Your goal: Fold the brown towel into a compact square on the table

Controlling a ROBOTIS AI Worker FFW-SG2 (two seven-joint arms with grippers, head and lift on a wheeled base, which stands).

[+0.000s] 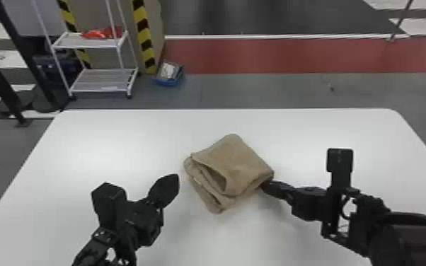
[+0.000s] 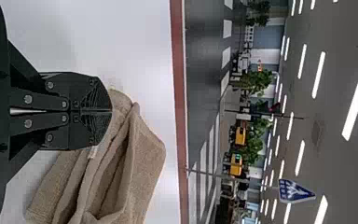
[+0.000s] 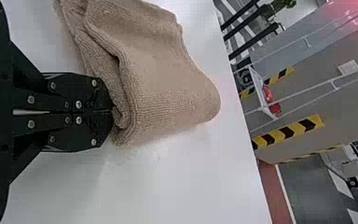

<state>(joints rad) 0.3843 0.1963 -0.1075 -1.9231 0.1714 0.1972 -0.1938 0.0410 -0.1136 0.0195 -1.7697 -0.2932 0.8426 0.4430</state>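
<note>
The brown towel [image 1: 235, 162] lies folded in layers near the middle of the white table, one corner pointing away and its open folds toward the left and front. My left gripper [image 1: 175, 180] is left of the towel with a gap between them; in the left wrist view the left gripper [image 2: 111, 111] is shut, fingers pressed together, the towel [image 2: 142, 163] beyond it. At the towel's right corner is my right gripper [image 1: 266, 184], touching it. In the right wrist view the right gripper [image 3: 112, 111] has its fingers together against the rolled edge of the towel [image 3: 158, 74].
The white table [image 1: 116, 141] extends around the towel on all sides. Beyond its far edge stand a white wire shelf [image 1: 99, 79] with red items and a blue bin [image 1: 170, 75] on the floor.
</note>
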